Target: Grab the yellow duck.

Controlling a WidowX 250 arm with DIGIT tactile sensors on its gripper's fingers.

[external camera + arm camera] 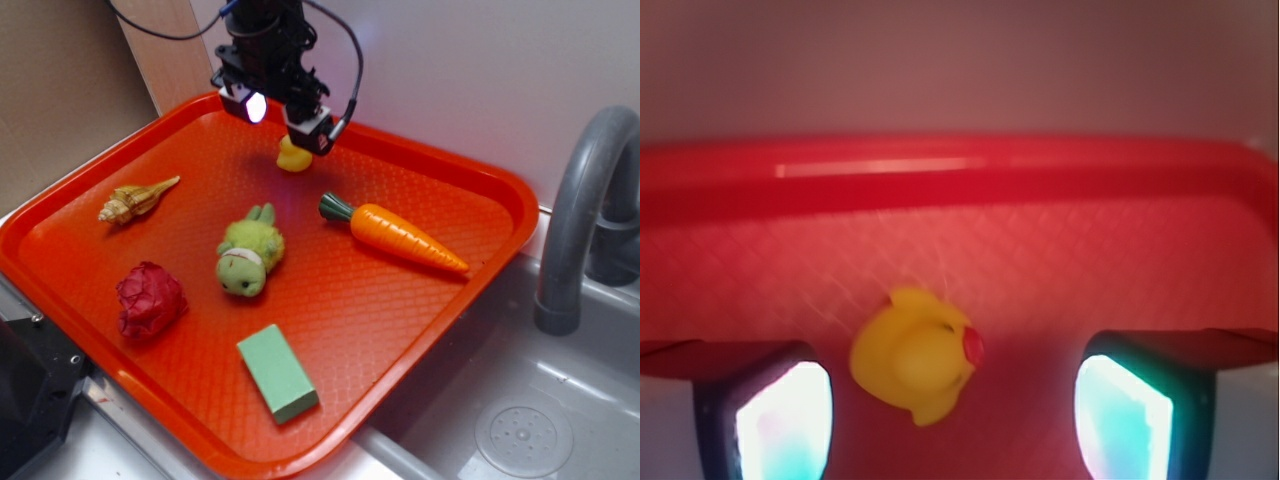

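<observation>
The yellow duck point(293, 156) sits on the orange tray point(430, 290) near its far rim, a tiny bright-yellow toy. In the wrist view the yellow duck point(917, 355) lies on the tray floor, its red-orange beak pointing right. My gripper point(283, 113) hangs just above it, open, its lit fingers point(785, 420) wide apart on either side. The duck lies between the fingers, nearer the left one, touching neither. The gripper point(953, 415) holds nothing.
On the tray lie a carrot point(400, 234), a yellow-green plush animal point(248, 256), a tan shell point(135, 200), a dark red lump point(150, 300) and a green block point(277, 372). A grey sink point(520, 420) and faucet point(585, 200) stand at the right.
</observation>
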